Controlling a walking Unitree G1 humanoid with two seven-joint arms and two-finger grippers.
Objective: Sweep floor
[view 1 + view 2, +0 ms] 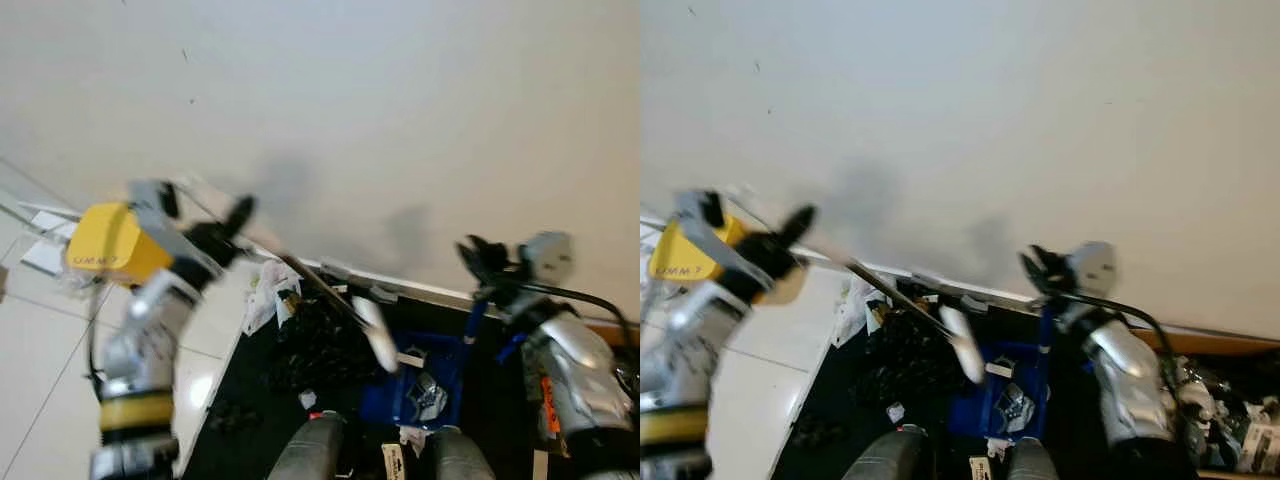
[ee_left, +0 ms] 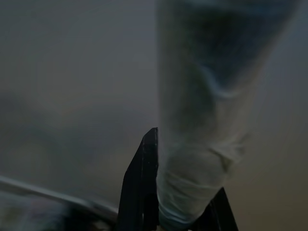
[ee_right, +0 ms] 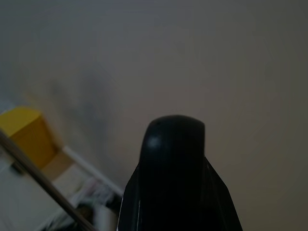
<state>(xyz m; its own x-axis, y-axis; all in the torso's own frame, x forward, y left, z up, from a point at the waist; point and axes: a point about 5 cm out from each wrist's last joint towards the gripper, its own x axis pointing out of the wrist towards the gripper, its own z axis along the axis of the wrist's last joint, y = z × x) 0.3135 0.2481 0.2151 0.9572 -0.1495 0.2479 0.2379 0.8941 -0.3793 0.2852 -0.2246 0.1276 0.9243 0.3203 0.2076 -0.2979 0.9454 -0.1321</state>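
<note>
I face a white wall, and the picture is blurred. My left gripper [image 1: 225,240] is raised at the left, shut on a thin dark broom stick [image 1: 320,290] that slants down to the right and ends in a whitish broom head. In the left wrist view a pale grip [image 2: 202,144] lies between the black fingers [image 2: 144,192]. My right gripper [image 1: 490,262] is shut on the upright blue handle [image 1: 472,325] of a blue dustpan [image 1: 395,400], which stands on the floor with scraps in it. A black rounded shape [image 3: 174,163] sits close to the lens in the right wrist view.
A yellow box [image 1: 105,248] stands at the left by the wall. A black mat [image 1: 250,400] carries white paper scraps [image 1: 268,292] and dark clumps [image 1: 312,345]. Pale floor tiles [image 1: 40,370] lie to the left. Clutter [image 1: 1240,420] sits at the far right.
</note>
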